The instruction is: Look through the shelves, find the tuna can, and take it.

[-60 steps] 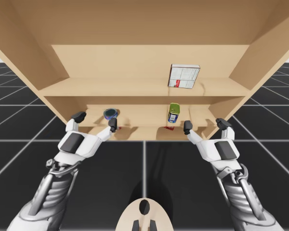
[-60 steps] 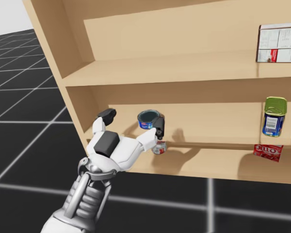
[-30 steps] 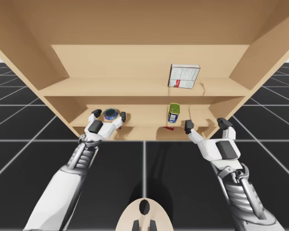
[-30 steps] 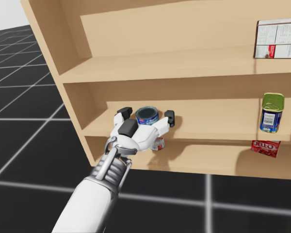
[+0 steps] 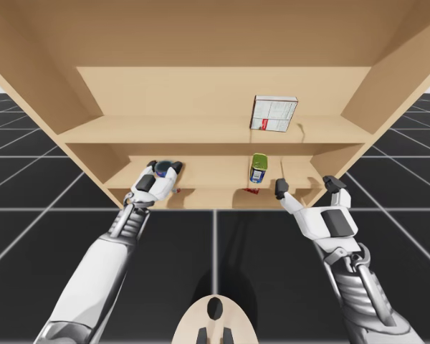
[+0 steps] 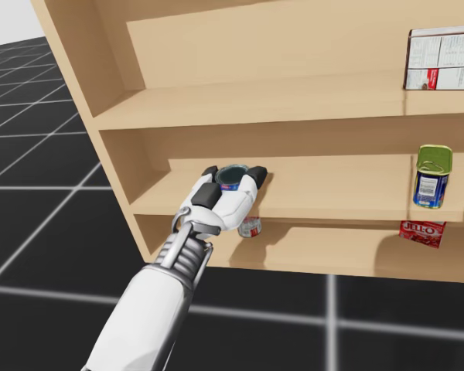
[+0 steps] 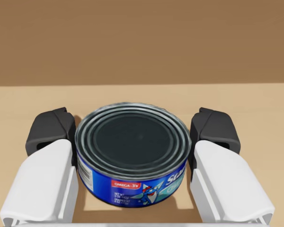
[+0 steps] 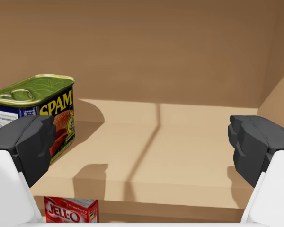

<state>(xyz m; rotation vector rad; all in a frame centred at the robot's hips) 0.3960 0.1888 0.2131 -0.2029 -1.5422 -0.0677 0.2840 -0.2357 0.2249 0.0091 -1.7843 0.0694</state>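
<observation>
tuna can [image 7: 132, 158] pinched by left gripper [image 7: 132, 131]; right gripper [image 8: 141, 144] spread wide.

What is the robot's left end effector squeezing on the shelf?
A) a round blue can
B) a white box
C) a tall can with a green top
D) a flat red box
A: in the left wrist view the left end effector is shut on the round blue can, touching it from both sides.
</observation>
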